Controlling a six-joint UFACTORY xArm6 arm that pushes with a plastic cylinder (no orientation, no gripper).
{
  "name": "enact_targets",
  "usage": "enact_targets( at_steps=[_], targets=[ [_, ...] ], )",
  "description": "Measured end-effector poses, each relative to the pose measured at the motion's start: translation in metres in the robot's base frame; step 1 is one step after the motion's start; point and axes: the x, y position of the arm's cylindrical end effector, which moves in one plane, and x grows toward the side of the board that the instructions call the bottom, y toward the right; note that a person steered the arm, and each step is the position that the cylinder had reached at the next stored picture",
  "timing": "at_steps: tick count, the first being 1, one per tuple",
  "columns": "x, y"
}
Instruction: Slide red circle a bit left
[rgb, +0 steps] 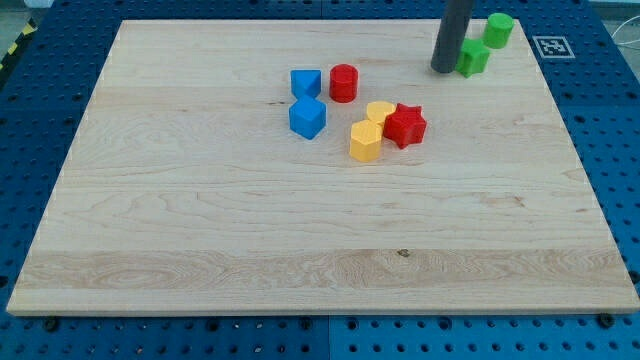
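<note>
The red circle (343, 82) is a short red cylinder standing on the wooden board (200, 220), upper middle. A blue block (305, 83) sits just to its left, almost touching. My tip (441, 69) is the lower end of the dark rod at the view's upper right, well to the right of the red circle and slightly above it. The tip rests right beside a green block (473, 57), on that block's left side.
A second blue block (308, 117) lies below the first. A red star (406, 125) and two yellow blocks (366, 141) (379, 112) cluster below and right of the red circle. A green cylinder (498, 30) stands near the top right corner.
</note>
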Motion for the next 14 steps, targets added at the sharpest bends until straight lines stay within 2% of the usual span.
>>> enact_targets(
  at_steps=[3, 4, 6, 8, 10, 12, 13, 14],
  targets=[
    [0.0, 0.048],
    [-0.002, 0.048],
    [0.043, 0.023],
    [0.047, 0.009],
    [0.024, -0.045],
    [0.016, -0.15],
    [-0.01, -0.178],
    [-0.003, -0.221]
  ],
)
